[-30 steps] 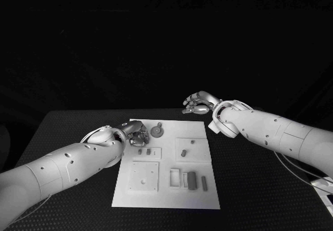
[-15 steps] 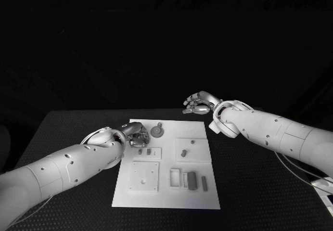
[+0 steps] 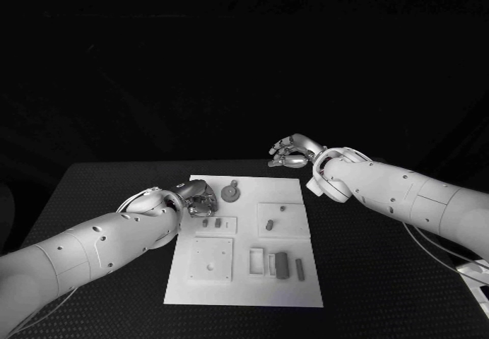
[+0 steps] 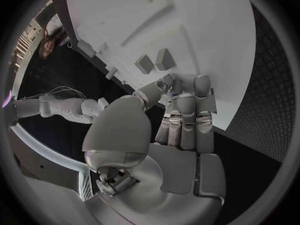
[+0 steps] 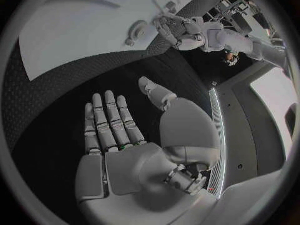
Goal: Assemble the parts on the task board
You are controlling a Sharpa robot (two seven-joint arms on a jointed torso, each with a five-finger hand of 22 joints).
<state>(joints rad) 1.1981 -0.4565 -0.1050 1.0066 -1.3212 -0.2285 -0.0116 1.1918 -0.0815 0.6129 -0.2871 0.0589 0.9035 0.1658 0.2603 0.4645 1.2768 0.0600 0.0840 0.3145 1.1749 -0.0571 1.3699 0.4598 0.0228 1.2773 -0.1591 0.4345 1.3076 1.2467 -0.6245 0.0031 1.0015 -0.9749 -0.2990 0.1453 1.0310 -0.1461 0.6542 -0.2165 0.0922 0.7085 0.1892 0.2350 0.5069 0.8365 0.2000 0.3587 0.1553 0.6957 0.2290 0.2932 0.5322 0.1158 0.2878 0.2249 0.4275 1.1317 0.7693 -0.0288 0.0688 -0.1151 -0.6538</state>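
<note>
The left robot hand rests fingertips-down on the task board edge; whether it grips a part I cannot tell. The right robot hand hovers open and empty, fingers spread, over the black bench beyond the board's far corner.

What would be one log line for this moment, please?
left hand: fingertips at task board left edge, grasp unclear | right hand: open, above table beyond board

One task board, six or so parts (some too small), two hands.
</note>
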